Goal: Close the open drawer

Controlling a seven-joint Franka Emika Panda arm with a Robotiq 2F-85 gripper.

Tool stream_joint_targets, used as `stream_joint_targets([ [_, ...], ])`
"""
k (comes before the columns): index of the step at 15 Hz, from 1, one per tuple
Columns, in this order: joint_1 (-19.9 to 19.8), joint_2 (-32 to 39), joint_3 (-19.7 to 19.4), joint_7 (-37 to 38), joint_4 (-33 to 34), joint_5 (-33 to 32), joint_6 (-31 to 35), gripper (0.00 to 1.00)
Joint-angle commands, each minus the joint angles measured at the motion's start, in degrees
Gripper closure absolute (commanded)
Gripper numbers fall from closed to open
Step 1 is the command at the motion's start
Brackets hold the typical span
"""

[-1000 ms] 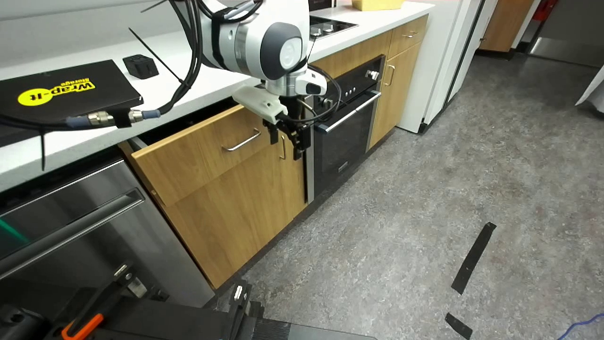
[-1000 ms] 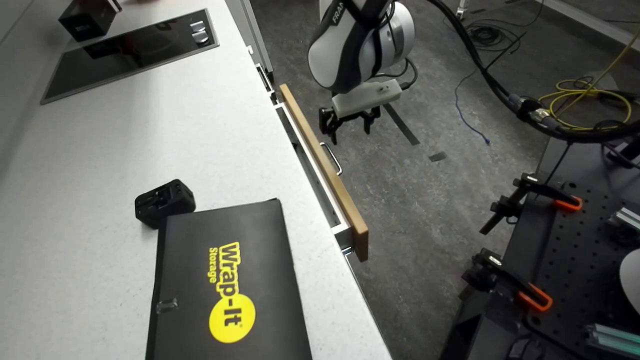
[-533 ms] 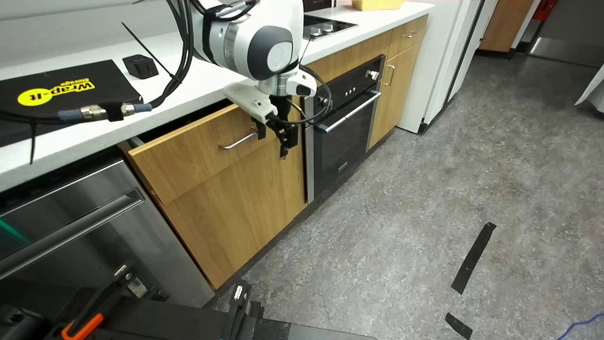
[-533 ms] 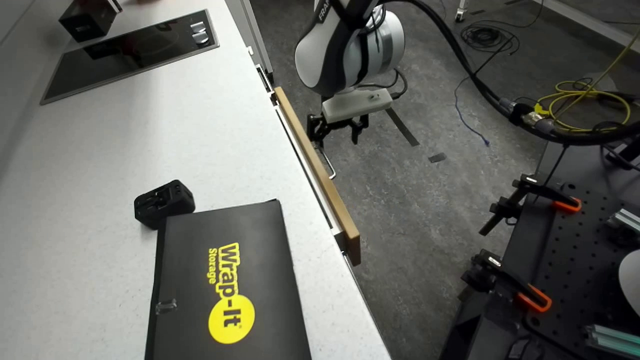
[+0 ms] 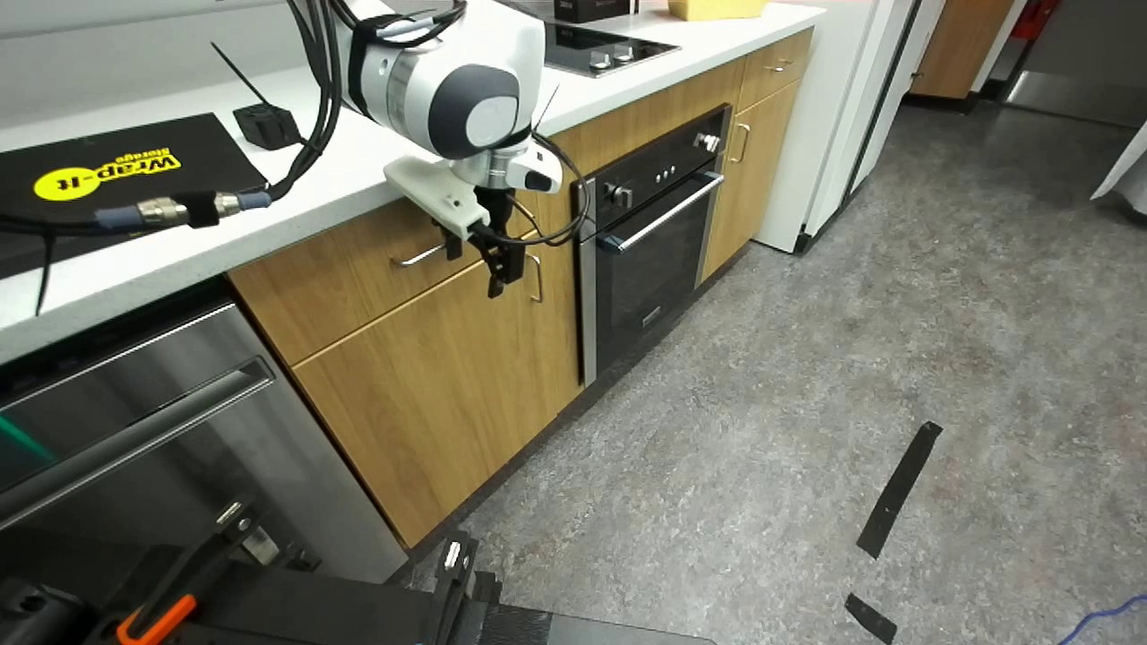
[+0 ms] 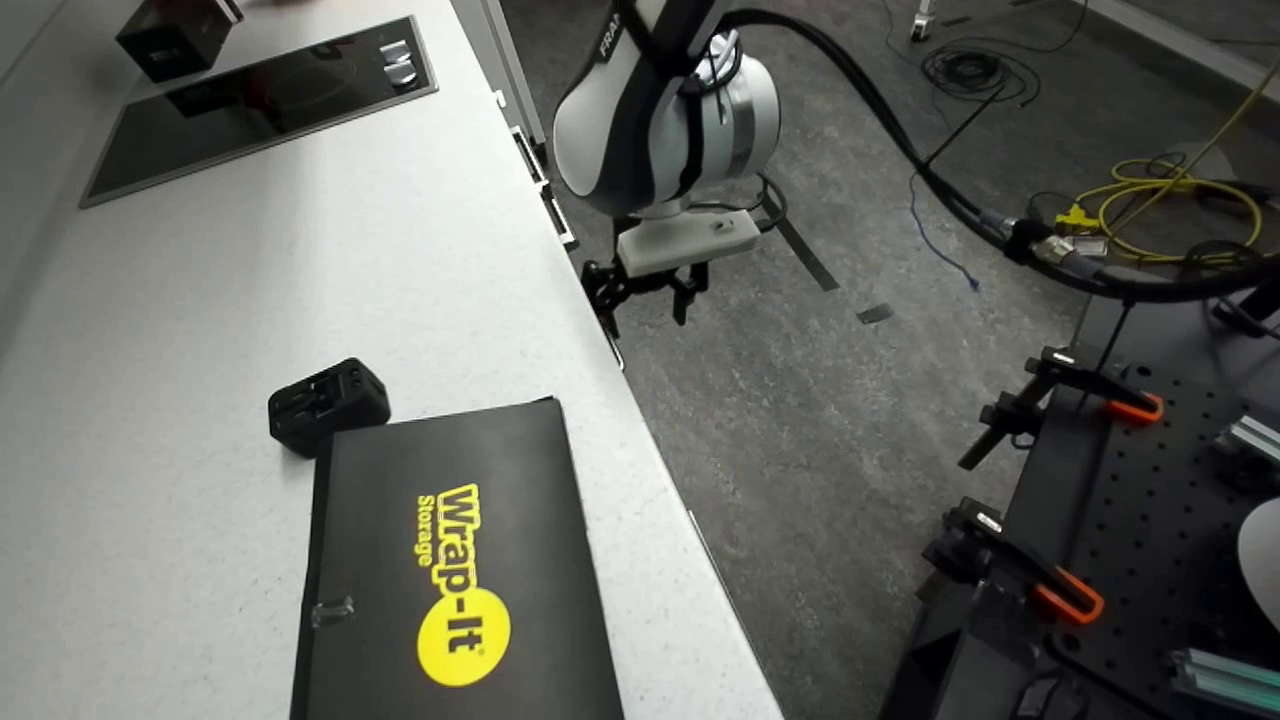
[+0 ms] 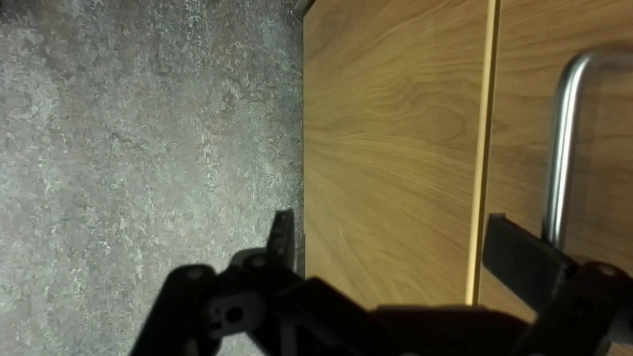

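The drawer's oak front (image 5: 314,291) sits flush with the cabinet under the counter in an exterior view, with no gap showing at its top. Its inside is hidden. Its silver bar handle (image 5: 418,257) shows there, and its end (image 6: 619,356) shows past the counter edge in an exterior view. In the wrist view the drawer front (image 7: 519,118) and handle (image 7: 565,138) are at the right. My gripper (image 5: 475,272) is open and empty, with its fingers pointing down. In the wrist view (image 7: 390,215) one finger is against or just before the drawer front by the handle; the other is over the floor.
The oak cabinet door (image 5: 421,394) is below the drawer. A steel appliance (image 5: 296,466) and a black oven (image 5: 654,260) flank it. The white counter (image 6: 480,300) overhangs it, bearing a black box (image 6: 380,560) and a black gadget (image 6: 335,405).
My gripper has moved towards the cabinet, and the drawer has slid in from partly open to flush under the counter. The gripper has stayed open.
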Motion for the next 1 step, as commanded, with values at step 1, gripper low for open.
stream_joint_targets([
  [1, 1.03, -0.05, -0.98, -0.65, 0.21, 1.06, -0.32, 0.00],
])
